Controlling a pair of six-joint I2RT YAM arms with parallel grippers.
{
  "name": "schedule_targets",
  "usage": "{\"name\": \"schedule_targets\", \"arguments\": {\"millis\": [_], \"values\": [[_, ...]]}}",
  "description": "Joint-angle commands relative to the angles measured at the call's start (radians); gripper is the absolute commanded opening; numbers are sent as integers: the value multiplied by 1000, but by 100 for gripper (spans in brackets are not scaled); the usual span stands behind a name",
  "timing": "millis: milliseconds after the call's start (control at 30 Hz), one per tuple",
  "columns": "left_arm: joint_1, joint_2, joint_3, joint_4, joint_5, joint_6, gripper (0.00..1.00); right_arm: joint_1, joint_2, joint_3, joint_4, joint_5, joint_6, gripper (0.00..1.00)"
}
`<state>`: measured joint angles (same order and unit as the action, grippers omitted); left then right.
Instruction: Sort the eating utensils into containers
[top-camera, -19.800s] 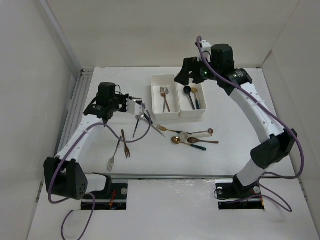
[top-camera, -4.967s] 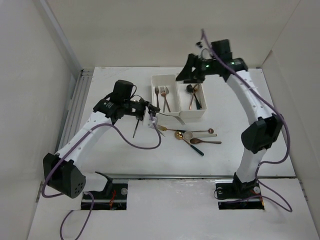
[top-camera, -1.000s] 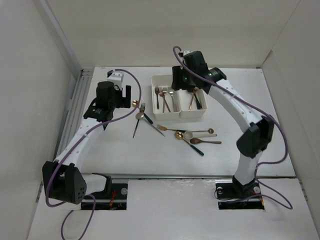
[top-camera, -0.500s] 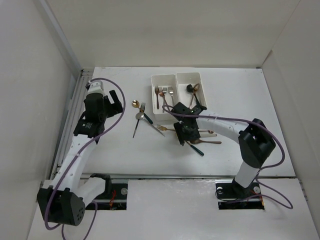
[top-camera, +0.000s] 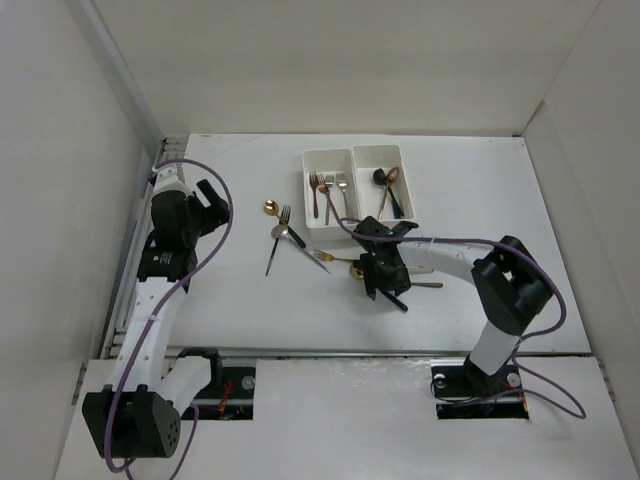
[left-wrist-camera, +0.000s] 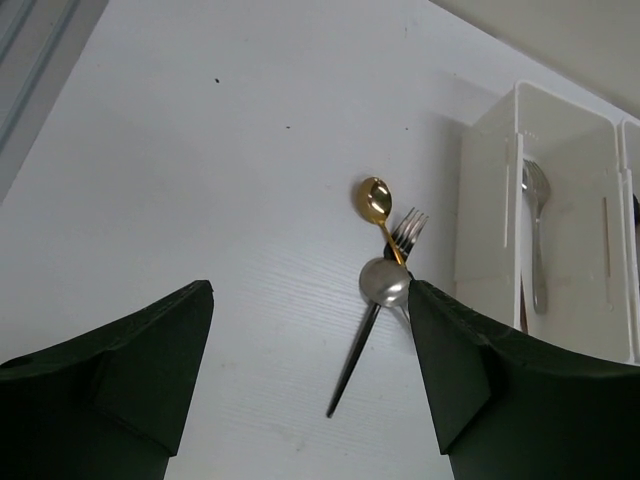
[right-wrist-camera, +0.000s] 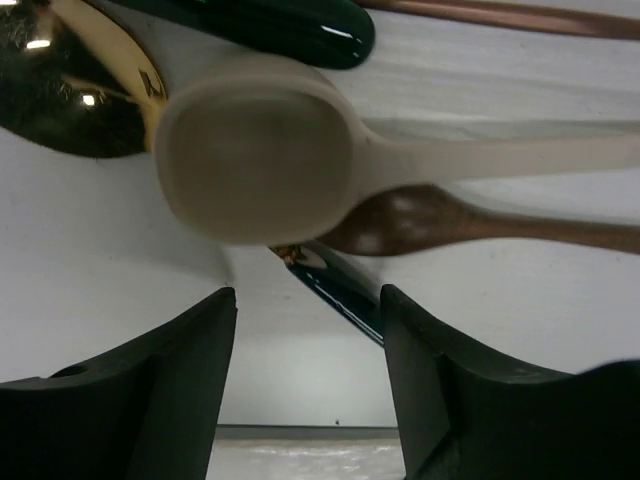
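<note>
Two joined white containers stand at the back; the left one holds forks, the right one spoons. My right gripper is low over a pile of loose spoons: a cream spoon, a gold spoon, a copper spoon and a dark green handle. It is open and grips nothing. My left gripper hangs open at the far left. Ahead of it lie a gold spoon, a fork and a silver spoon.
The left container's wall rises just right of the three crossed utensils, with a silver fork inside. A grooved rail runs along the table's left edge beside my left arm. White walls enclose the table.
My right arm swung from above the containers down to the spoon pile and settled lower on it. My left arm pulled back toward the left edge, away from the three crossed utensils.
</note>
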<state>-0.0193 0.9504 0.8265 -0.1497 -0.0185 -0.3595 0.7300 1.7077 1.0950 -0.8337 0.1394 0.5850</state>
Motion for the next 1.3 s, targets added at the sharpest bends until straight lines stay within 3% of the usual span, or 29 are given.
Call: {"name": "schedule_targets", "arguments": {"millis": [0,100,233,333,600,867,1000,1100,1267], "values": [[27,-21,39,55,2,27,76,2,27,-1,90,-11,-19,64],[61,-12,49,78,2,39,76,2,49,-10,136,-11,-45,59],[70,-2,69,87,2,67,76,34,69,-11,169,-35,-106,38],[70,-2,79,87,-8,91,76,75,69,-41,222,-75,-126,31],[70,-45,11,116,28,102,76,141,60,-50,254,-75,-165,0],[70,-22,-30,125,146,21,70,181,-114,81,191,-86,-275,0],[70,33,-30,125,222,11,66,169,-175,292,168,-43,-284,0],[70,74,-7,105,233,11,61,114,-145,425,157,-31,-275,0],[70,152,58,61,258,51,59,-119,24,647,242,-49,-287,0]]}}
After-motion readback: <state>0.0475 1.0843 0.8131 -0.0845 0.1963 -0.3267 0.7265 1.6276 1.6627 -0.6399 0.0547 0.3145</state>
